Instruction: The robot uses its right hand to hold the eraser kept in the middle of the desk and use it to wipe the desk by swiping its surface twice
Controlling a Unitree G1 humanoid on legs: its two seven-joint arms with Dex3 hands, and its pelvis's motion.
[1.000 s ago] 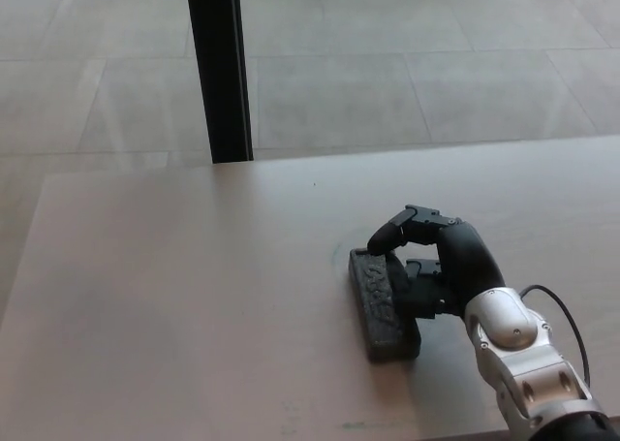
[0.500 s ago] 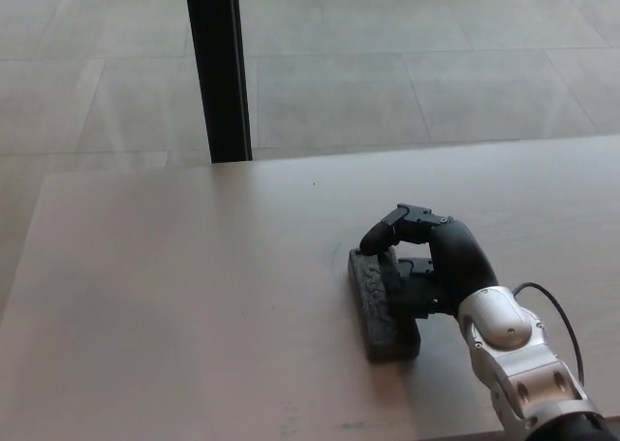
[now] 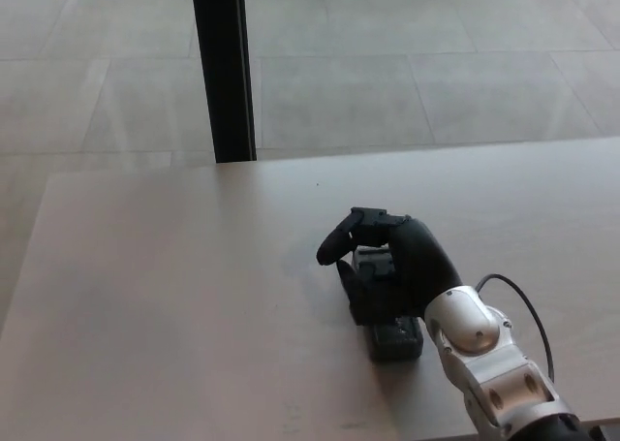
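Note:
A dark, block-shaped eraser (image 3: 392,336) lies on the pale wooden desk (image 3: 174,296), right of centre and near the front edge. My right hand (image 3: 387,262) covers most of it from above, with the fingers curled over its far end and left side. Only the eraser's near end shows below the hand. The hand is closed around the eraser, which still rests flat on the desk. My right forearm (image 3: 484,363), silver with a black cable, comes in from the bottom right. My left hand does not show.
A black vertical post (image 3: 223,68) stands just behind the desk's far edge, left of centre. Grey tiled floor (image 3: 436,53) lies beyond. The desk's front edge runs close to the picture's bottom.
My right hand has moved left over the eraser, from beside its right side to on top of it, and its fingers now wrap it. The eraser has stayed about where it was.

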